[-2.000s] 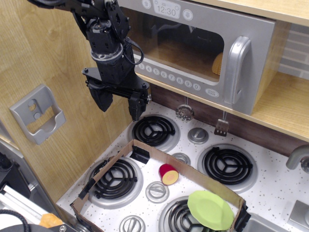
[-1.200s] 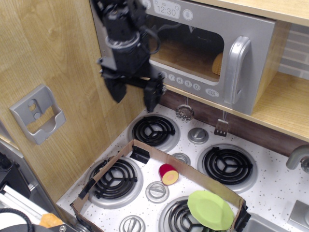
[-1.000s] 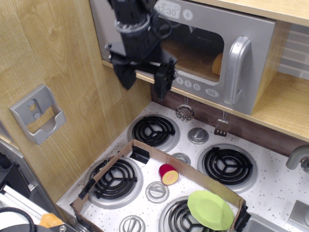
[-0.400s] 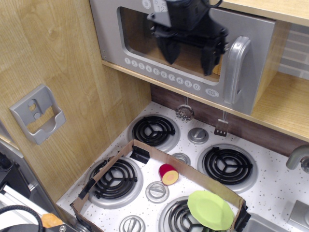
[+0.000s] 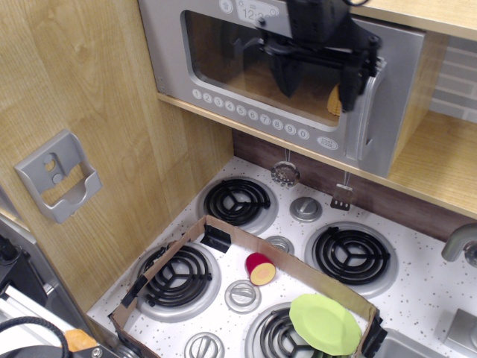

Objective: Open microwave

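Note:
The grey toy microwave (image 5: 179, 45) sits on a wooden shelf at the top, its door shut, with a clear window, a row of round white buttons (image 5: 253, 119) and a silver vertical handle (image 5: 370, 119) at the right. My black gripper (image 5: 319, 88) hangs open in front of the window's right part. Its right finger is just left of the handle and its left finger is over the glass. The arm hides part of the clock display. Nothing is between the fingers.
Below is a white toy stove with several black coil burners (image 5: 237, 203). A cardboard tray (image 5: 223, 231) on it holds a red-yellow toy food piece (image 5: 260, 268) and a green plate (image 5: 325, 324). A grey wall bracket (image 5: 56, 175) hangs at left. Wooden shelf (image 5: 440, 168) at right.
My gripper has risen from above the back-left burner and moved right across the microwave front, now next to the handle. It stayed open. The door has not moved.

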You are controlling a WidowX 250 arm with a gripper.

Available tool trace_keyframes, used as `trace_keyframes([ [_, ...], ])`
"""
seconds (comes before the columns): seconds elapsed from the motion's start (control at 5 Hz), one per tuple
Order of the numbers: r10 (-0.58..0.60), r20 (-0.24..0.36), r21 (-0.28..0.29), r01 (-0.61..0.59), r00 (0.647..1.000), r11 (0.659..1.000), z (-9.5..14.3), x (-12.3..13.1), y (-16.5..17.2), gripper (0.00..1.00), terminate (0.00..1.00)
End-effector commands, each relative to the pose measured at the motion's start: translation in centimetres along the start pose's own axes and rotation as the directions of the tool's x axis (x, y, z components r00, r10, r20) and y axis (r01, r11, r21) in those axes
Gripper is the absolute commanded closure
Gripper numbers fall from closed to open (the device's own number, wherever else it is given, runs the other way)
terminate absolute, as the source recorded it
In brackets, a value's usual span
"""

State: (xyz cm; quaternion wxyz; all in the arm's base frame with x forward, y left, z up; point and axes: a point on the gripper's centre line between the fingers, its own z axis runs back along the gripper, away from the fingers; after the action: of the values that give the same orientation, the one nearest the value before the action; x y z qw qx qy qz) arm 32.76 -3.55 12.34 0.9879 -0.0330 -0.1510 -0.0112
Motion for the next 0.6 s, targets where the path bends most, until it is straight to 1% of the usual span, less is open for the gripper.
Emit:
trace_keyframes([
  [0.0,0.013,0.067,-0.011,-0.012,0.998,1.000,1.1,2.4,-1.4,0.00,0.00],
  [0.2,0.000,0.076,-0.007,0.000,0.997,1.000,0.7,3.3,-1.7,0.00,0.00],
  [0.4,0.007,0.059,0.005,-0.007,0.998,1.000,0.0,4.2,-1.3,0.00,0.00],
])
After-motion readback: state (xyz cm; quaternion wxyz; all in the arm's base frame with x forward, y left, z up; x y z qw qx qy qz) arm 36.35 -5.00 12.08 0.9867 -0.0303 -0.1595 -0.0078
